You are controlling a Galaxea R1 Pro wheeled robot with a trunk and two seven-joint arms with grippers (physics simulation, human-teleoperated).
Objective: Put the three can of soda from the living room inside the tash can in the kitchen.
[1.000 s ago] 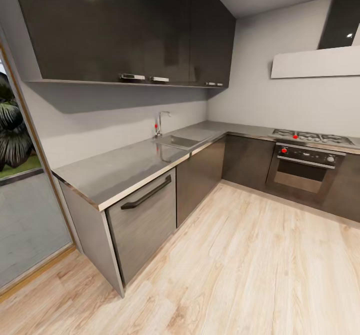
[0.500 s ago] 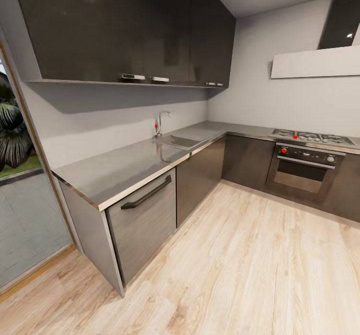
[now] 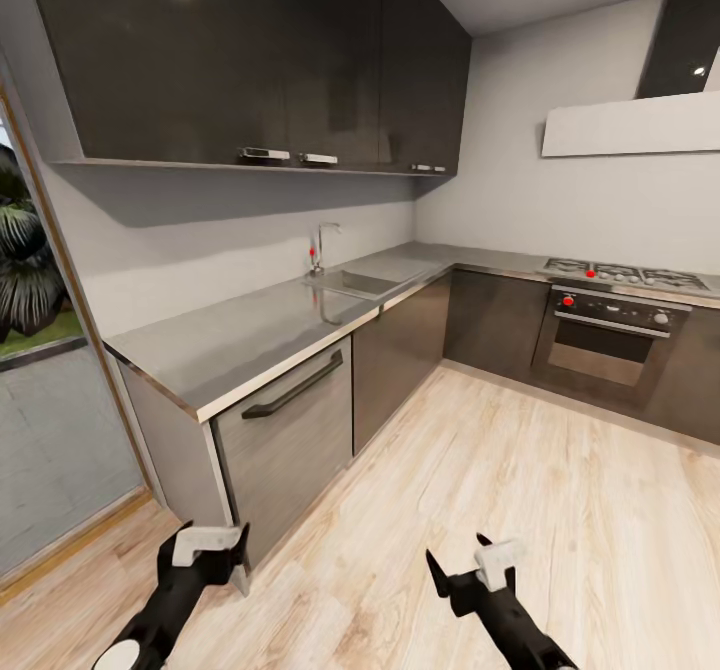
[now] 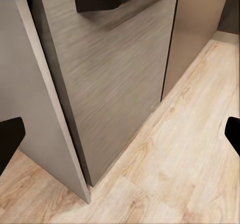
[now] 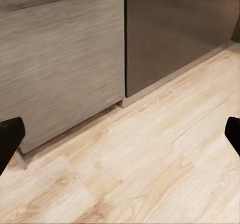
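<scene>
Both arms newly raised, left gripper (image 3: 212, 550) and right gripper (image 3: 470, 562) jaws spread, glossy-black-cabinet kitchen (image 3: 300, 60).

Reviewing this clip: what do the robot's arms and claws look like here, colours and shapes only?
In the head view both arms are glossy black, tapering toward the wrist. Each ends in a white block just behind the claw. The left claw and right claw have short, black, pointed fingers. The left arm shows a pale round joint cap low down. No cables or markings are visible.

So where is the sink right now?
In the head view, the sink is set into the steel countertop along the left wall, under the black wall cabinets, left of the oven.
</scene>
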